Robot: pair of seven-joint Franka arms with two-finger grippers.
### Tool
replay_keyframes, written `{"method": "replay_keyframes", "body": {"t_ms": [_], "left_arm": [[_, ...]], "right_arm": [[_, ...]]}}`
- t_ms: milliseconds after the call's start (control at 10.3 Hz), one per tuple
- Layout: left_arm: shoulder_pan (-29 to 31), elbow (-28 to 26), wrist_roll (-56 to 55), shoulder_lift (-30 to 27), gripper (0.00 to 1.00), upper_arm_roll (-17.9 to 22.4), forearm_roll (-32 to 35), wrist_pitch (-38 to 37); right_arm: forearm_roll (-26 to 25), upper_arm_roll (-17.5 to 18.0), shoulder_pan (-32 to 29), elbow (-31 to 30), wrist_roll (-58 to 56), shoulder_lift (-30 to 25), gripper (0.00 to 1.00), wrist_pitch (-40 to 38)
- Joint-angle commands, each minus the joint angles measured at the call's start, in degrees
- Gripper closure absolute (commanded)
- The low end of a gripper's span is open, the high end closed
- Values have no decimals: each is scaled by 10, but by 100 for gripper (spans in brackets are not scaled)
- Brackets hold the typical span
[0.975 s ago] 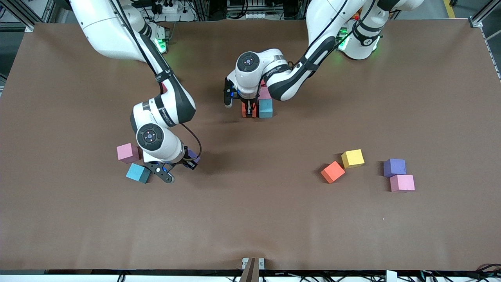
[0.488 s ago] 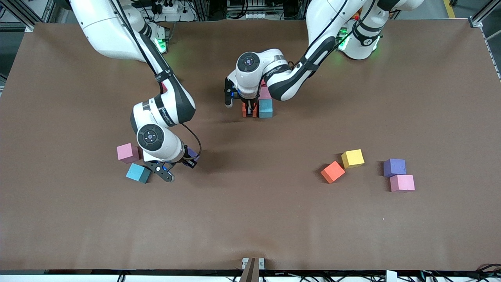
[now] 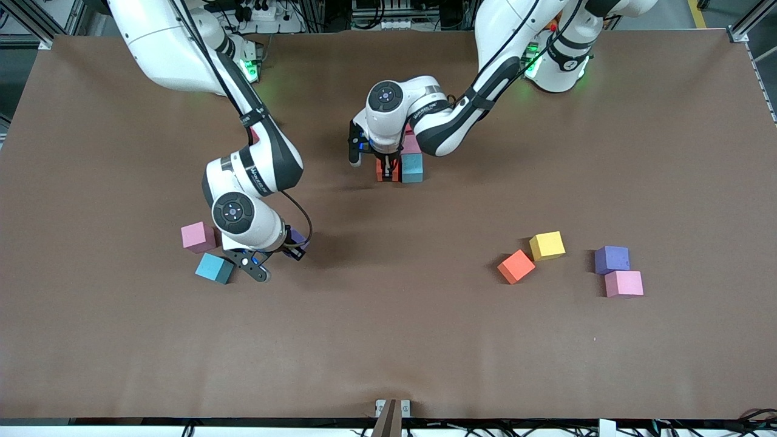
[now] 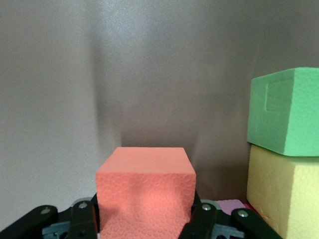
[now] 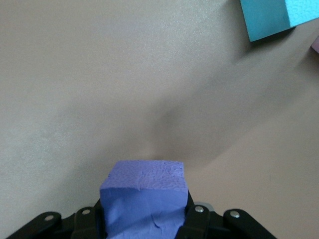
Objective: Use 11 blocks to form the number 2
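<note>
Near the middle of the brown table [image 3: 388,340], in the front view, the left gripper [image 3: 387,169] pinches a small orange-red foam cube [image 3: 382,172] that sits just beside a teal foam cube [image 3: 412,168], with a pink foam cube [image 3: 411,144] touching the teal one on the side farther from the camera; these belong to the partly built number 2, mostly hidden under the left arm. Toward the right arm's end of the table from that teal cube, the right gripper [image 3: 295,246] is closed on a purple foam cube [image 3: 298,238], with a loose pink cube [image 3: 198,236] and a loose blue cube [image 3: 214,267] near it. Toward the left arm's end lie an orange cube [image 3: 516,266], a yellow cube [image 3: 547,245], a purple cube [image 3: 611,259] and a pink cube [image 3: 624,283]. In the left wrist view, the fingers [image 4: 202,222] clamp the orange-red cube [image 4: 145,194], with a green foam cube [image 4: 286,112] and a yellow foam cube [image 4: 284,191] adjoining each other beside it. In the right wrist view, the fingers [image 5: 195,220] squeeze the purple cube [image 5: 144,199], well apart from the blue cube [image 5: 271,17].
</note>
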Motion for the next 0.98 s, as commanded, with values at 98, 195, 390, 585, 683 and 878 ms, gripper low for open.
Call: {"method": "replay_keyframes", "body": {"t_ms": [98,195,390,585,683,878], "left_arm": [[3,-7,-9,-4,94,0,9,9],[3,-7,-9,-1,94,1,9,9],[4,-6,-9,-1,94,1,10,9],[3,-6,-9,0,94,1,10,9],[4,-5,-9,1,94,2,10,9],[4,-6,-9,2,94,2,10,9]], "right_arm": [[-1,1,3,-18,21,-21,100,-3],[-1,1,4,-18,23,-21,100,-3],[-1,1,11,-18,40,-21,100,-3],[-1,1,19,-19,51,-25,100,-3],[-1,1,21,-20,55,-27,100,-3],[-1,1,22,-27,56,-31,100,-1]]}}
